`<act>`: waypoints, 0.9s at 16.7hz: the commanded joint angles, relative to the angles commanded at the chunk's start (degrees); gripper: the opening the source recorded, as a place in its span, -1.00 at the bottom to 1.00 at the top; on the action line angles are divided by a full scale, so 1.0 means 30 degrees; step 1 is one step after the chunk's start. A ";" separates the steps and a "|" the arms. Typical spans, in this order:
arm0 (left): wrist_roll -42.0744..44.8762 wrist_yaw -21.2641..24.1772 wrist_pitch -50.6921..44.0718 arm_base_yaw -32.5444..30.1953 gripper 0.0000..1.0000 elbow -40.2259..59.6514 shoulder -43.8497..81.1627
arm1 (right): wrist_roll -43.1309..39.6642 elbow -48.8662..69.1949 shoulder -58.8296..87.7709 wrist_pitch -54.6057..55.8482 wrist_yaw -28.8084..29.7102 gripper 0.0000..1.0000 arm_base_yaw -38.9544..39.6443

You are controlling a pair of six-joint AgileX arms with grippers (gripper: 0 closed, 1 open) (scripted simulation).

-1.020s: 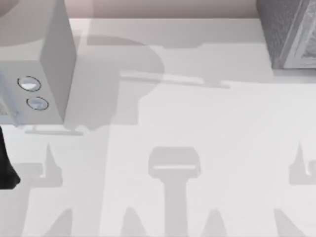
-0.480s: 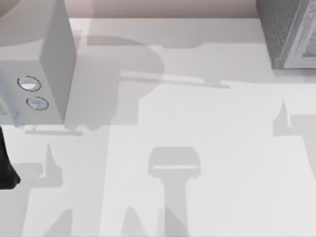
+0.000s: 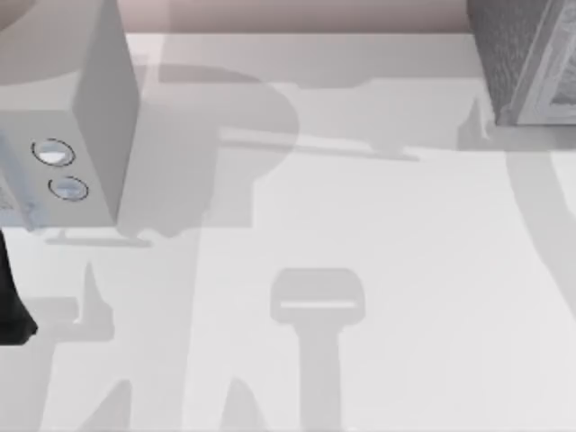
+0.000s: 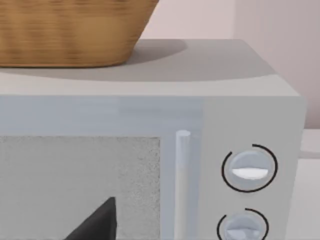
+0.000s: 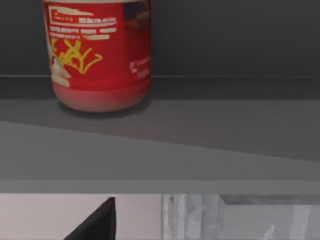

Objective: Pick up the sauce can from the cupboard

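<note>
The sauce can [image 5: 97, 55], red with yellow and white label marks, stands upright on a dark grey shelf inside the cupboard [image 5: 210, 130]. In the top view the cupboard [image 3: 517, 54] is the speckled dark grey cabinet at the far right corner. A dark tip of my right gripper [image 5: 95, 222] shows below the shelf edge, in front of and lower than the can, apart from it. My left arm [image 3: 11, 306] sits at the table's left edge, and its gripper [image 4: 95, 225] faces the front of the light grey box.
A smooth light grey box with two round dials [image 3: 72, 108] stands at the back left, close in front of the left wrist camera [image 4: 250, 167]. A wicker basket [image 4: 70, 30] rests on top of it. The white table [image 3: 360, 270] spreads between the box and the cupboard.
In the top view the right arm's shadow has slid from the front right up toward the cupboard. The left arm has stayed still.
</note>
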 joint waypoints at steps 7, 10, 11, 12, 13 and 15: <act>0.0000 0.0000 0.0000 0.0000 1.00 0.0000 0.0000 | 0.0020 0.5412 0.3915 -0.1187 0.0553 1.00 0.0590; 0.0000 0.0000 0.0000 0.0000 1.00 0.0000 0.0000 | 0.0020 0.5412 0.3915 -0.1187 0.0553 1.00 0.0590; 0.0000 0.0000 0.0000 0.0000 1.00 0.0000 0.0000 | 0.0020 0.5363 0.3847 -0.1156 0.0535 1.00 0.0508; 0.0000 0.0000 0.0000 0.0000 1.00 0.0000 0.0000 | 0.0024 0.5425 0.3909 -0.1145 0.0567 1.00 0.0539; 0.0000 0.0000 0.0000 0.0000 1.00 0.0000 0.0000 | 0.0038 0.5680 0.4165 -0.1106 0.0692 1.00 0.0658; 0.0000 0.0000 0.0000 0.0000 1.00 0.0000 0.0000 | 0.0077 0.6710 0.5259 -0.1022 0.1174 1.00 0.1083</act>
